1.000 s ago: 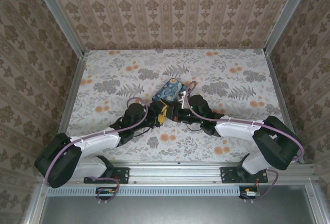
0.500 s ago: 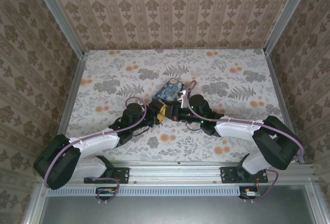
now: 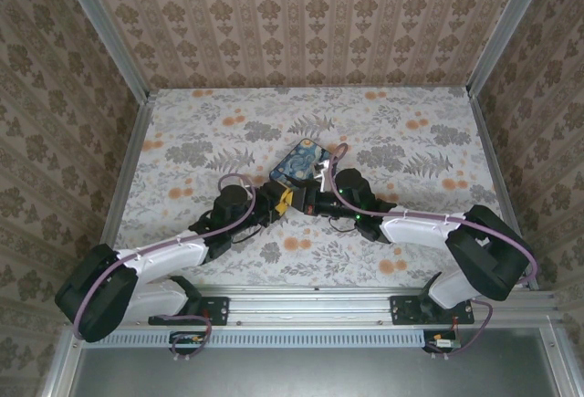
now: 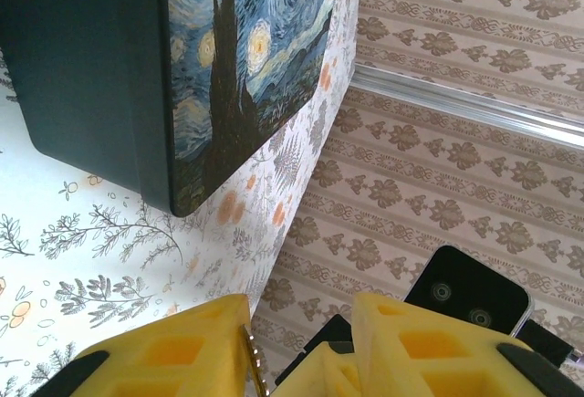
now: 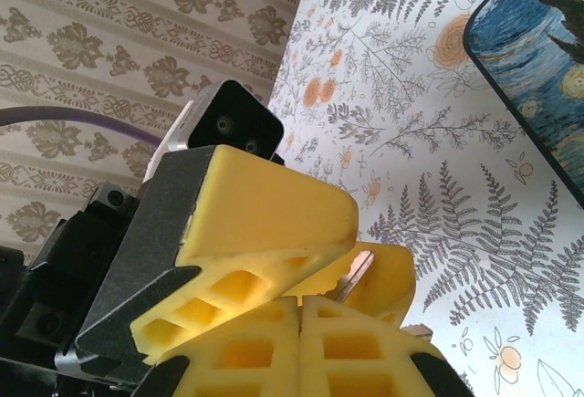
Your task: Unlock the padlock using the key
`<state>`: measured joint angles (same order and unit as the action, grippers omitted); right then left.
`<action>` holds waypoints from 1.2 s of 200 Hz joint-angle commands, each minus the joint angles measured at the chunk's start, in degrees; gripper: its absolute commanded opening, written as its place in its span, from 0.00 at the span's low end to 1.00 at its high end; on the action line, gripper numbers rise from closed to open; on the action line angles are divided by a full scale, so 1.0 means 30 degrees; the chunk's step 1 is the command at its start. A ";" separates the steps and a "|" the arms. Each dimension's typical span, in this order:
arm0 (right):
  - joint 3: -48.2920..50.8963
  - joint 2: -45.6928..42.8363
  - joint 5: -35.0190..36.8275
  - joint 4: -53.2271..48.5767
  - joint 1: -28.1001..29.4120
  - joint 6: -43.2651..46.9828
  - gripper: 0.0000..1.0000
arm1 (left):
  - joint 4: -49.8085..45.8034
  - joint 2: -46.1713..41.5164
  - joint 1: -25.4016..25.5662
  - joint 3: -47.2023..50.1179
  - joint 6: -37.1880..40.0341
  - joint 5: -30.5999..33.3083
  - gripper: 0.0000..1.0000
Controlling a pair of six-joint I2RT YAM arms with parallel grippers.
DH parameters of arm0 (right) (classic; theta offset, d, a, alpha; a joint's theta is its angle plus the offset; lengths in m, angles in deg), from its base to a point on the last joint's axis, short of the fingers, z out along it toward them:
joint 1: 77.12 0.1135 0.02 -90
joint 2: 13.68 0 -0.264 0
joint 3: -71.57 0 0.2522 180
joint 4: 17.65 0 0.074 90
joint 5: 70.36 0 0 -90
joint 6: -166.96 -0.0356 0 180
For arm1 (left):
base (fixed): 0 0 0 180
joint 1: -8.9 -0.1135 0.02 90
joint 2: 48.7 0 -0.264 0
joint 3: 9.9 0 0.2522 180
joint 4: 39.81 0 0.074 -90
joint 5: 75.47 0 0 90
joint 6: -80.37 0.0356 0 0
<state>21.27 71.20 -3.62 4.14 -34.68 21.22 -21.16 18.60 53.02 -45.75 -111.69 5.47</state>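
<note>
Just nearside of the painted case [image 3: 298, 161], the left gripper [image 3: 278, 203] and right gripper [image 3: 303, 202] meet tip to tip, presumably for the unlocking. Right jaws are pressed together; left jaws stand apart beside what we take for the key [image 4: 253, 362]. We cannot make out the padlock.

The key [image 4: 254, 365] is a toothed sliver cut off at bottom centre. The painted case [image 4: 228, 68] runs off the top left
</note>
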 commanded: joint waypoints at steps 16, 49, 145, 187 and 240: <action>-0.0039 0.0329 -0.0393 0.0748 0.0115 0.0037 0.00 | 0.0098 -0.0542 -0.0155 0.0309 -0.0052 0.0204 0.32; 0.0026 0.0435 -0.0313 0.0861 0.0111 0.0037 0.00 | -0.0287 -0.0842 -0.0219 0.0360 0.0065 0.0253 0.28; 0.0217 0.0421 0.0057 0.0968 0.0122 0.0092 0.00 | -0.0586 -0.1104 -0.0298 0.0383 0.0374 0.0317 0.08; 0.0371 0.0352 0.0197 0.0789 0.0066 0.0164 0.05 | -0.1153 -0.1397 -0.0380 0.0214 0.1005 0.0433 0.00; 0.1100 -0.2014 0.0311 -0.1388 -0.0793 0.1009 0.34 | -0.5071 -0.2247 -0.0805 -0.2144 0.9708 0.0383 0.00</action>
<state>23.44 69.96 -3.10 3.97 -36.10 21.83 -29.38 13.88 51.05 -46.77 -99.41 6.26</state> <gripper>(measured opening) 0.309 0.052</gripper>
